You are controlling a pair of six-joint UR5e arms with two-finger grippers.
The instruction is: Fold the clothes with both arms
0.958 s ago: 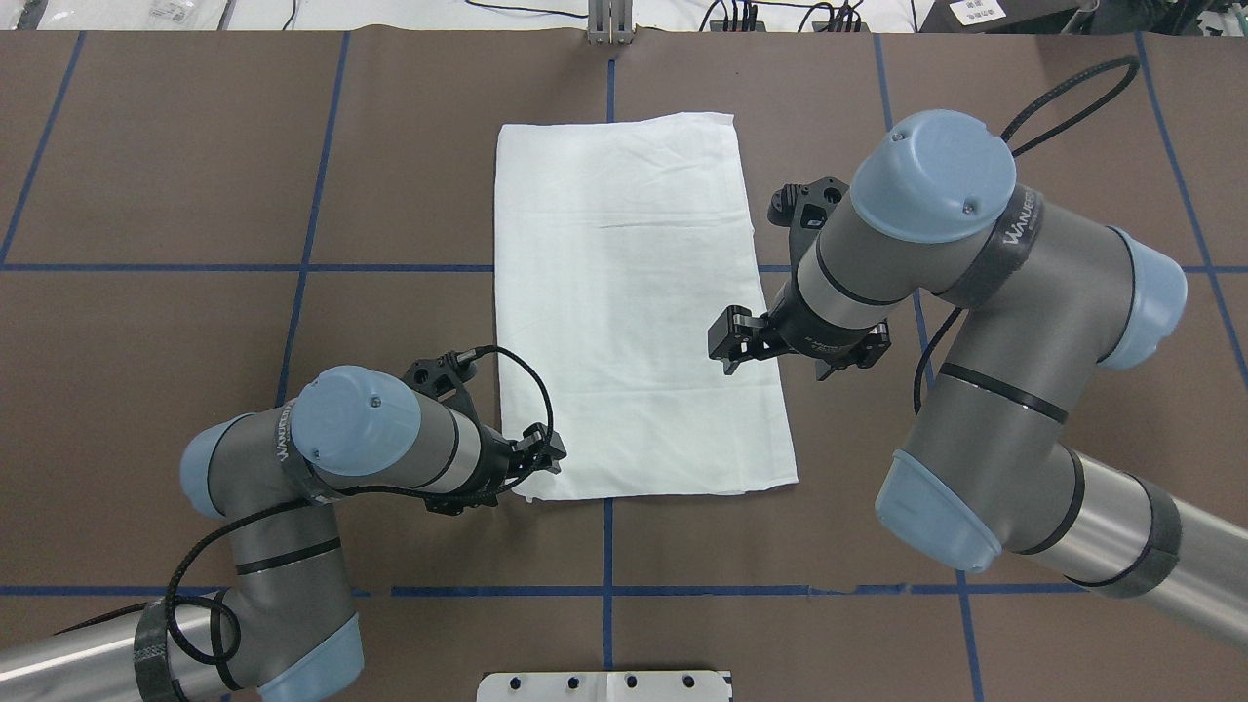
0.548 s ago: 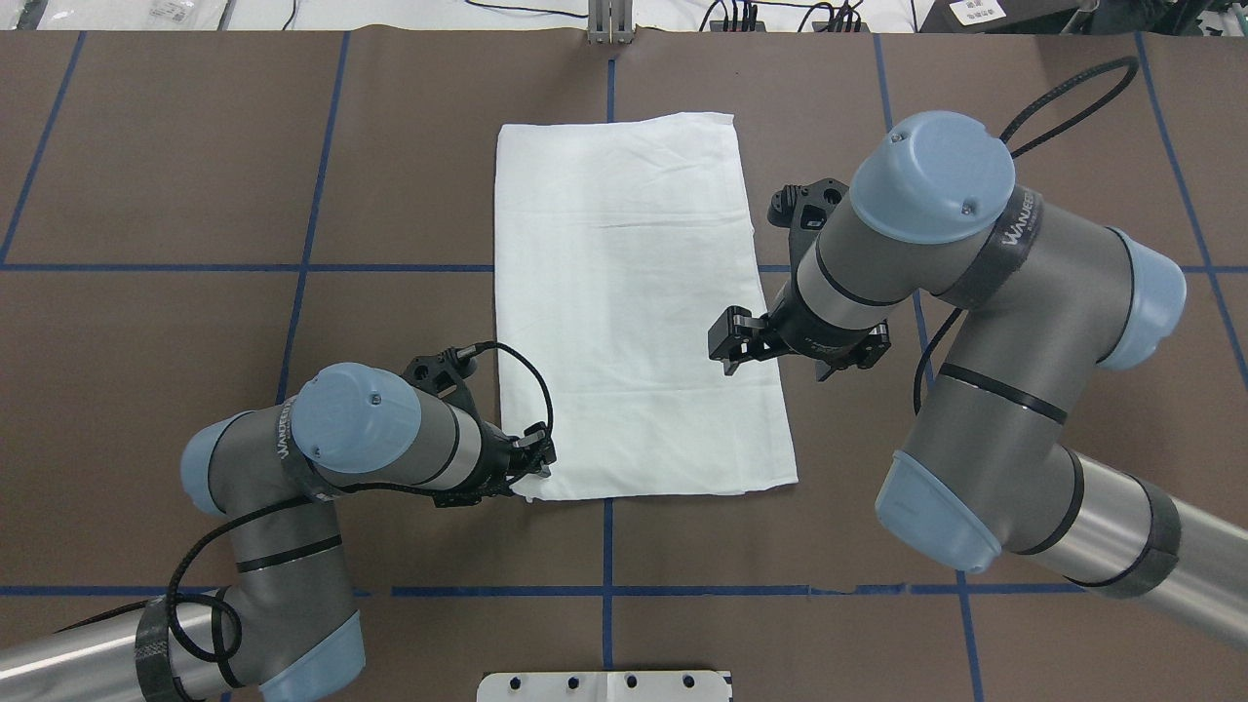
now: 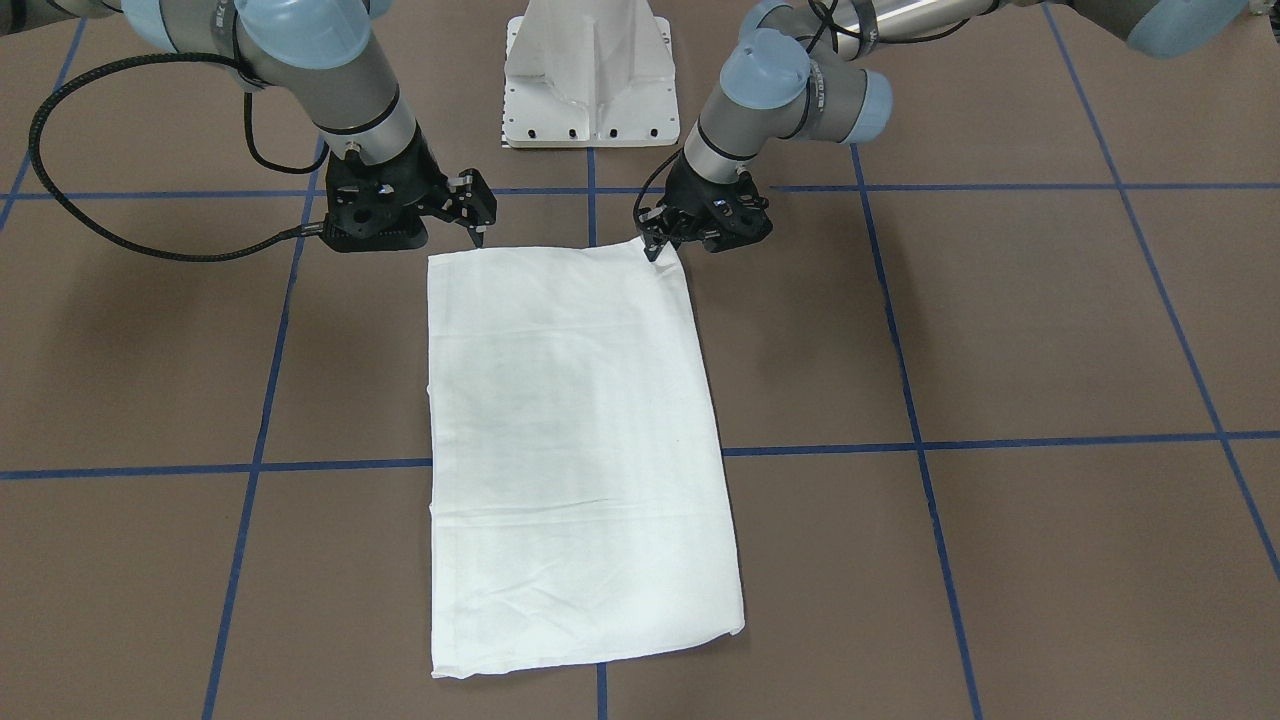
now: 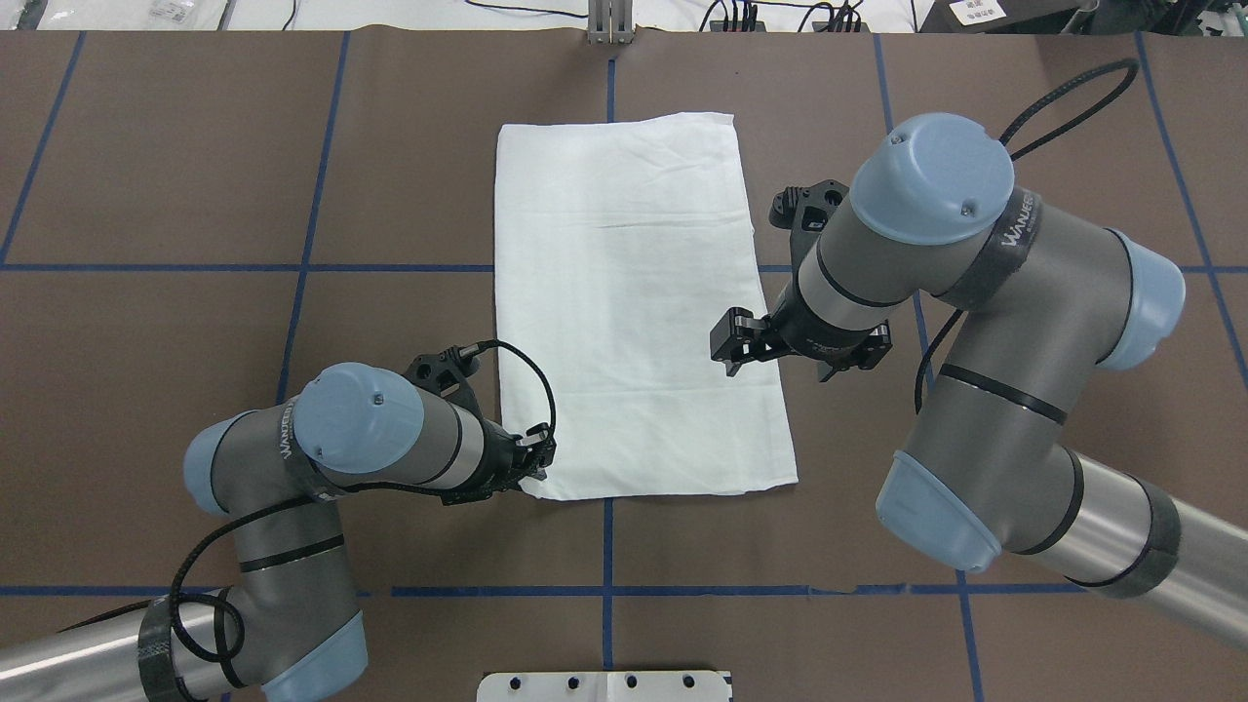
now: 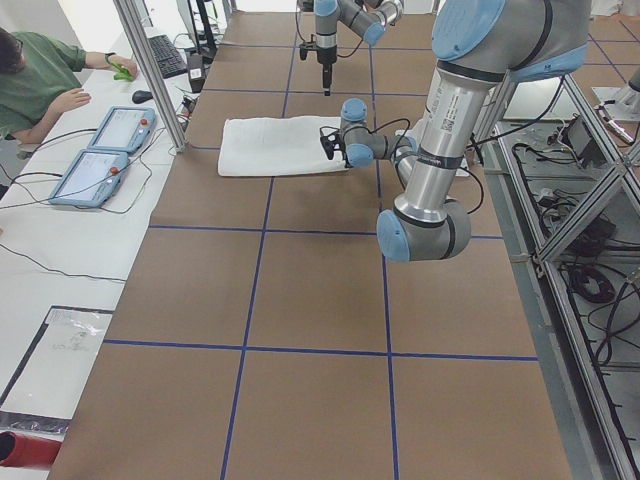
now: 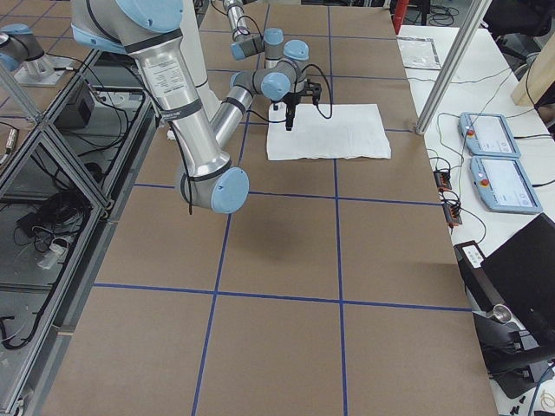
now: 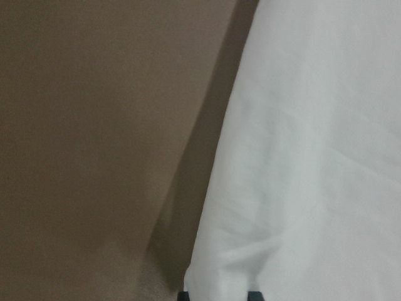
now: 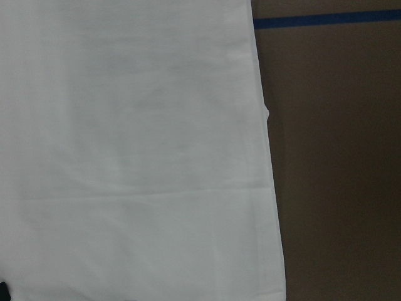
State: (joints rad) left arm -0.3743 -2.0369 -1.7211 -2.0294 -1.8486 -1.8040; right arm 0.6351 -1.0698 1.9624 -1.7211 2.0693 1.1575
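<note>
**Near-left corner pinched, right side lining up**

White shirt (image 4: pixel 624 312) flat on the brown table (image 4: pixel 195 195), already narrowed to a long rectangle. No sleeves, collar or print showing.

Left gripper (image 4: pixel 538 464) down at the near-left corner, drawn in on the cloth. In the left wrist view, fabric bunched between the fingertips (image 7: pixel 183 296). Probably held there to carry that end over for a crosswise fold.

Right gripper (image 3: pixel 478 228) poised by the near-right corner, clear of the cloth, parted and holding nothing. Apparently lining up for the matching pinch.

Best to take both near corners before lifting, to avoid dragging the hem askew. Far end free and smooth, well placed to receive the folded half. Worth watching for a slip of the thin layered corner out of the pinch on the way up.
</note>
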